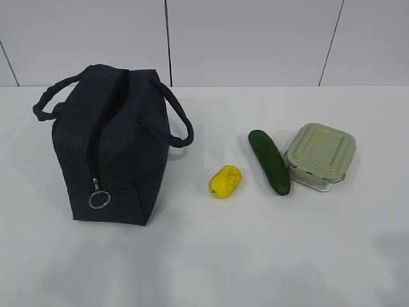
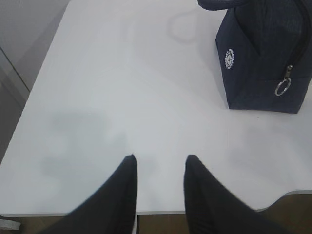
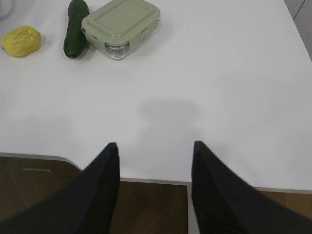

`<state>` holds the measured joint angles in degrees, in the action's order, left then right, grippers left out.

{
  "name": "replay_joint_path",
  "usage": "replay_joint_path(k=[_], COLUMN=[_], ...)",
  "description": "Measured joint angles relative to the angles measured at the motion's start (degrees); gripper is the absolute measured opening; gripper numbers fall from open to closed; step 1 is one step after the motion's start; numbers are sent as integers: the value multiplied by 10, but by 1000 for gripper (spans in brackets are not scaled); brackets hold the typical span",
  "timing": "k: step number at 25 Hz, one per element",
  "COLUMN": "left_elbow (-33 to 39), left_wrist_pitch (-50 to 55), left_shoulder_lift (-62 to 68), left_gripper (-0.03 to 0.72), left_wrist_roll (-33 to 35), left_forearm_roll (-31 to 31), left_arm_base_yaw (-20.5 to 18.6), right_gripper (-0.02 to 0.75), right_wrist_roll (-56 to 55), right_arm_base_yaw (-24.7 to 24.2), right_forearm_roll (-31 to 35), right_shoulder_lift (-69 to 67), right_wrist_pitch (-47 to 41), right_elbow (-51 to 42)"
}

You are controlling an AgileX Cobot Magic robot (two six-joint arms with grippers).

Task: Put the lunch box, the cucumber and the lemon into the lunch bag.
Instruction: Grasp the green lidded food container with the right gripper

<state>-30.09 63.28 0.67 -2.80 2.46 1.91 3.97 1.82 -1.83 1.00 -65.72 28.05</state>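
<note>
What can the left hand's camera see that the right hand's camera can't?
Only the left wrist view shows the boxy dark navy fabric lunch bag, its round white logo and silver ring pull, plus the open left gripper. Only the right wrist view shows the bright yellow lemon, dark green cucumber, sage-green-lidded lunch box and open right gripper. Both show the white table.

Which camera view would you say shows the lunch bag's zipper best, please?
The exterior view: the zipper runs down the lunch bag to its ring pull. The left wrist view shows only the pull and the zipper's lower part; the right wrist view shows none.
</note>
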Motion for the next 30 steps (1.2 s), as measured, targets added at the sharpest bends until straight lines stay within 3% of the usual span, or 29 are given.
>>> replay_joint_path(k=[22,30], left_elbow=[0,0], left_wrist_pitch=[0,0], left_shoulder_lift=[0,0], left_gripper=[235,235], left_wrist_roll=[0,0], left_forearm_roll=[0,0], left_arm_base_yaw=[0,0], right_gripper=[363,363], right_wrist_roll=[-5,-14], right_arm_base_yaw=[0,0], right_forearm_roll=[18,35], right_shoulder_lift=[-2,-87], right_wrist_pitch=[6,15], right_elbow=[3,35])
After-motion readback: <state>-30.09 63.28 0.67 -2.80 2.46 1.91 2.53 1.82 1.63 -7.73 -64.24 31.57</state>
